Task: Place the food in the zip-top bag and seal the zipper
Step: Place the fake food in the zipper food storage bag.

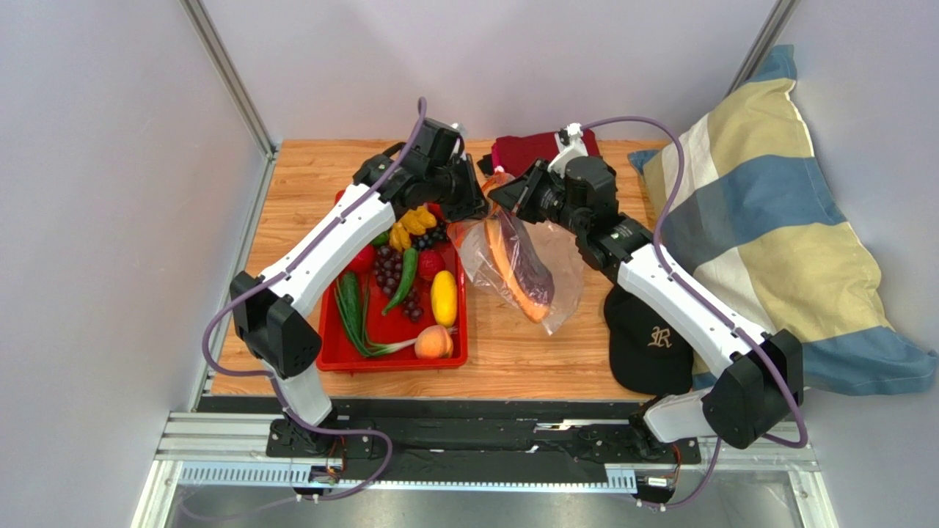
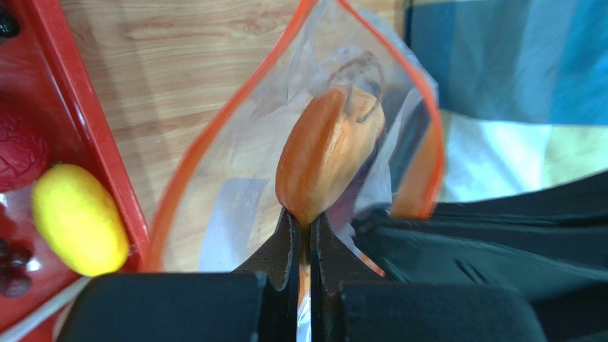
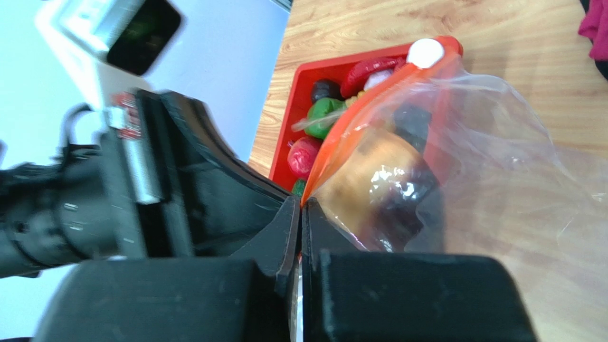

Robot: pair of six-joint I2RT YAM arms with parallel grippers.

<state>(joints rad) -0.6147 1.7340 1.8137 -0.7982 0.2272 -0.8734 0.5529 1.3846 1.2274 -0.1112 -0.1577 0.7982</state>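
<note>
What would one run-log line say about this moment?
left pincer: shut on end of orange food | right pincer: shut on zipper | bag: open, orange food inside | tray: lemon, others unpacked

I see my right gripper [image 3: 300,217]: pinched on the zipper [image 3: 357,117] of the zip-top bag [image 3: 514,164]
Orange food [image 3: 360,182]: inside the bag
Red tray [image 3: 284,135]: behind the bag

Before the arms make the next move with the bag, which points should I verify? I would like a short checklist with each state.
1. Left gripper shut on end of orange food: ok.
2. Right gripper shut on the zipper: ok.
3. Bag mouth spread open: ok.
4. Orange food inside the bag: ok.
5. All food bagged: not ok; the lemon and others lie in the red tray.
6. Zipper sealed: not ok.
</note>
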